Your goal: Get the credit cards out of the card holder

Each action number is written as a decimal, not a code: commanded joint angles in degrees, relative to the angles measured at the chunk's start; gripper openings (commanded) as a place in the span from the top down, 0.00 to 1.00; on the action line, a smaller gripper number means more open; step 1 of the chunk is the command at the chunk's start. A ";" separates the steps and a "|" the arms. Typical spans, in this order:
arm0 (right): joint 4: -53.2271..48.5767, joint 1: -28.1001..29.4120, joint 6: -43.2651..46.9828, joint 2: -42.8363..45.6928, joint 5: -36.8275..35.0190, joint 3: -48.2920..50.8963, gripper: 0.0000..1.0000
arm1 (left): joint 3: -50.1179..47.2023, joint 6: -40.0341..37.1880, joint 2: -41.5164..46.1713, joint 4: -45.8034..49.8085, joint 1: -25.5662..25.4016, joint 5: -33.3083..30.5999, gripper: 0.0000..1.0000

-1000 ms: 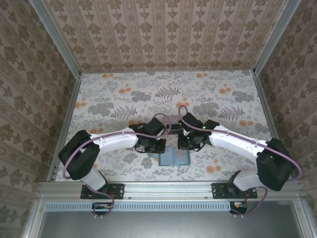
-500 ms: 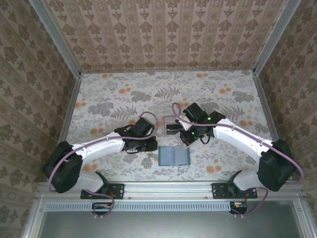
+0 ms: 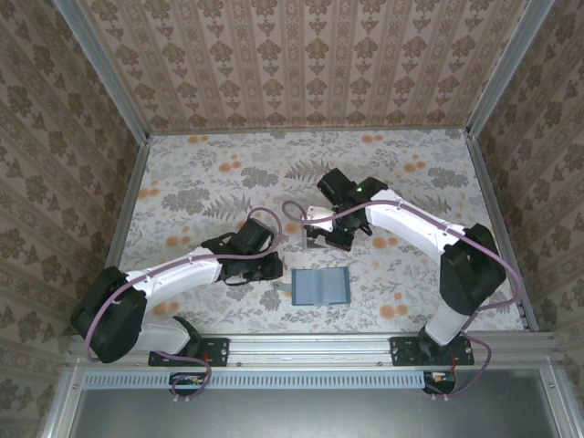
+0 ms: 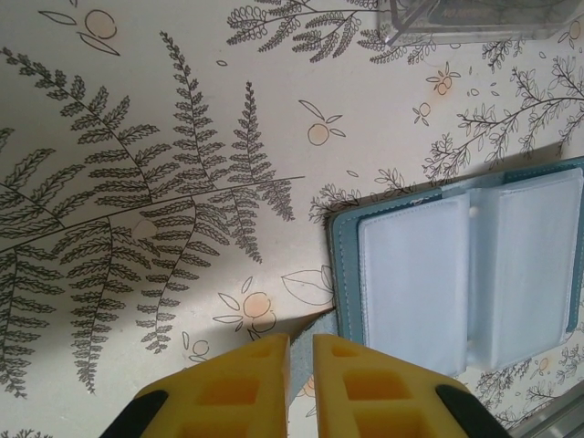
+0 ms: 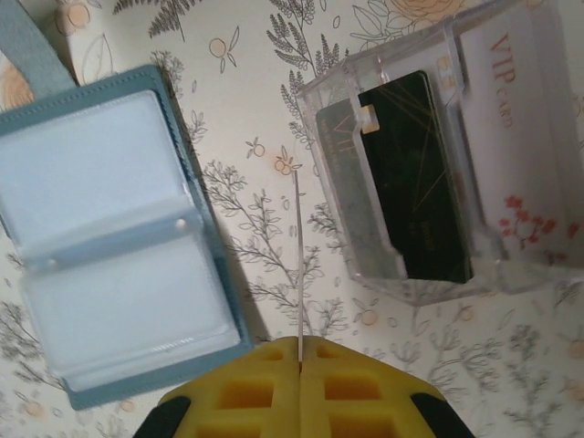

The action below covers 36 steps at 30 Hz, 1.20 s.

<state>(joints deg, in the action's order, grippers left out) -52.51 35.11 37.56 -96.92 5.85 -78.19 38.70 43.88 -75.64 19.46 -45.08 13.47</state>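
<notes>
The teal card holder [image 3: 319, 286] lies open on the table, its clear pockets [image 5: 109, 246] looking empty. My right gripper [image 5: 299, 339] is shut on a thin pale card [image 5: 298, 265], seen edge-on, between the holder and the clear plastic box [image 5: 438, 155]. From above, that card [image 3: 318, 216] shows pale at the right gripper [image 3: 321, 228]. In the box lie a dark card [image 5: 415, 173] and a pinkish-white VIP card [image 5: 516, 137]. My left gripper [image 4: 302, 339] hovers by the holder's left edge, nearly shut and empty, the side tab [image 4: 315, 321] beneath the slit.
Floral paper covers the table [image 3: 201, 182], with patterned walls on three sides and a metal rail [image 3: 310, 347] at the near edge. The clear box's corner [image 4: 474, 18] sits beyond the holder. Open tabletop lies left and at the back.
My right gripper has lifted away from the holder with the pale card, going back and left over the box. The left gripper has drawn back left off the holder.
</notes>
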 commanded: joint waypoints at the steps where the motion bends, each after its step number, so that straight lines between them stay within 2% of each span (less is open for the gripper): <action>1: -6.44 -1.11 9.52 -3.21 -2.35 -5.52 0.98 | -0.95 -0.45 0.80 0.14 0.72 1.07 0.85; 10: -12.62 -2.68 16.10 -11.44 -4.09 -18.64 0.99 | -1.36 -0.57 0.28 0.20 1.24 1.71 0.85; 19: -18.33 -3.03 18.91 -19.69 -3.66 -29.81 0.99 | -1.53 -0.67 0.18 0.38 1.82 1.91 0.85; 36: -22.39 -3.03 22.13 -28.63 -2.74 -38.36 0.99 | -1.36 -0.67 -0.39 0.55 2.75 2.29 0.85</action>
<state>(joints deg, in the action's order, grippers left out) -71.50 32.40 58.02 -123.83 2.28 -114.65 37.85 43.83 -75.66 19.49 -42.65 15.05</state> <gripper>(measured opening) 0.045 0.154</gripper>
